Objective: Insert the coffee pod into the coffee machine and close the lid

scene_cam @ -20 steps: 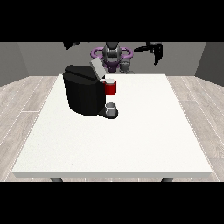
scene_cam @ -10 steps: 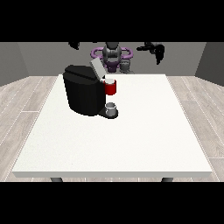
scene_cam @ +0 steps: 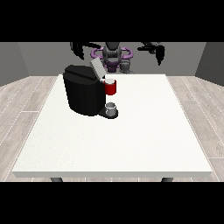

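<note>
A black coffee machine (scene_cam: 84,91) stands on the white table (scene_cam: 131,131) at the left of centre, with its grey lid (scene_cam: 96,68) tilted up and open. Its red front part (scene_cam: 111,87) faces right, with a small pale piece on top that may be the pod. A grey cup (scene_cam: 111,109) sits on the machine's drip base. The hand at the view's left (scene_cam: 78,48) hangs raised above and behind the machine, apart from it. The hand at the view's right (scene_cam: 156,50) is raised far to the right, holding nothing. Both hands' fingers hang down, relaxed.
The robot's torso (scene_cam: 112,56) stands behind the table's far edge. The table's right half and front carry nothing that I see. Grey walls and a wood floor surround the table.
The hand at the view's left has clearly come down into view; the hand at the view's right has dropped a little. The machine, lid and cup stand as before.
</note>
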Motion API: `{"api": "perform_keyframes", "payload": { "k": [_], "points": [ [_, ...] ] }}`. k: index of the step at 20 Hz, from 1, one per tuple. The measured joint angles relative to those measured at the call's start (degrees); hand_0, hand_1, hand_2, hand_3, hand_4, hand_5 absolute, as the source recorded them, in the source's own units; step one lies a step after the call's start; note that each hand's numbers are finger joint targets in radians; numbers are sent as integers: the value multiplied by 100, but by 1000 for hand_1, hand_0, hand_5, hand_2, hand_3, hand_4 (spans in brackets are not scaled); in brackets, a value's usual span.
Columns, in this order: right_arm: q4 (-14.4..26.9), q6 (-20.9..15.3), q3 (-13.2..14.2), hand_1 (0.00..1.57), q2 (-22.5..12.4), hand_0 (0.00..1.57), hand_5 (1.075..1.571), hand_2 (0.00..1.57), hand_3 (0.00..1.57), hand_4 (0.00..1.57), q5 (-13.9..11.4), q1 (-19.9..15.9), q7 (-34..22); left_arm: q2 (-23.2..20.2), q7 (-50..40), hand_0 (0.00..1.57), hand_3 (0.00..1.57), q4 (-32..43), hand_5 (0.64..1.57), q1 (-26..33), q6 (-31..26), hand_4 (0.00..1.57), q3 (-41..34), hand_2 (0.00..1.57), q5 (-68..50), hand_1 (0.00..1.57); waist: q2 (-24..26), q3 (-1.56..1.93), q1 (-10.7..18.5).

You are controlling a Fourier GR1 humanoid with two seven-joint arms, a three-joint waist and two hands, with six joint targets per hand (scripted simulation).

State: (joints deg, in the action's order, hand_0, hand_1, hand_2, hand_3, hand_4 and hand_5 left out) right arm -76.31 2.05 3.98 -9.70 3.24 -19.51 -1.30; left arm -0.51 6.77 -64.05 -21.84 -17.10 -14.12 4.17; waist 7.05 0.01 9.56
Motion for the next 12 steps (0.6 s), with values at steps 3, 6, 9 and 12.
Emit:
{"api": "perform_keyframes", "payload": {
  "k": [3,6,9,12],
  "points": [
    [160,50,28,0,38,0,1571,0,0,0,22,-130,64,-60,-74,0,0,-339,1571,239,12,0,29,0,-137,0,-181,1,-79],
    [471,41,139,0,10,0,1571,0,0,0,-4,-382,279,-70,-171,0,0,-668,1571,250,70,0,121,0,-206,0,-455,1,-38],
    [658,122,178,0,-15,0,1571,0,0,0,17,-563,310,-139,-198,0,0,-885,1571,449,114,0,171,0,-235,0,-568,1,-106],
    [869,57,117,0,54,0,1571,0,0,0,-98,-790,335,-171,-319,0,0,-1099,1571,537,162,0,234,0,-310,0,-664,-1,-134]
  ]
}}
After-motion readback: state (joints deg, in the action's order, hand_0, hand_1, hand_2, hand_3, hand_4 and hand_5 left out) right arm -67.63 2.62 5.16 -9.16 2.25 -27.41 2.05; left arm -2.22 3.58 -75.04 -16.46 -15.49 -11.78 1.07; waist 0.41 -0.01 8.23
